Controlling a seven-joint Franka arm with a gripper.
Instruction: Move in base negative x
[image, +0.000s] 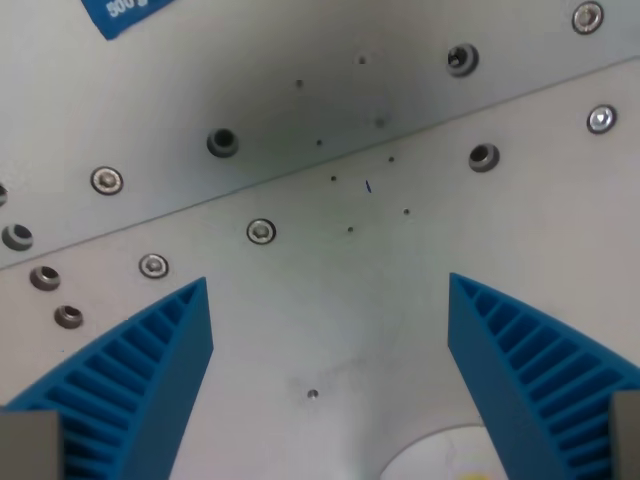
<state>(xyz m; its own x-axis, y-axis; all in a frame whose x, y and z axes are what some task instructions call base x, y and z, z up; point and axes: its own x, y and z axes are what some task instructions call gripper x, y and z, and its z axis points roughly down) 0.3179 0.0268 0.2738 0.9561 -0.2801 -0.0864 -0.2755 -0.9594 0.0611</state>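
Looking straight down from the wrist now, and the gripper (330, 300) hangs with its two blue ribbed fingers (150, 370) spread wide apart, nothing between them but bare metal plate (330, 330). This task has no object to fetch: it is a pure motion of the arm along the base's negative x, so the thing to watch is the gripper itself, and it sits over the plate just below the seam (300, 180) that runs diagonally across the view. How far along is it? Honestly, one frame cannot say; nothing here marks a start or an end point, and which way base x runs across this view cannot be read either. My judgement is that the move could be at any stage. Using that seam as the landmark: above it lie two dark open holes (222, 142) and a scrap of blue label (125, 12) cut off at the top edge, its lettering reading "500g"; below it, a shiny screw head (261, 231) sits close by, with more fasteners trailing off toward the wrist view's left. Far below the seam, at the bottom edge, a pale round disc (440, 460) pokes in, mostly cropped, and I cannot tell what it is.
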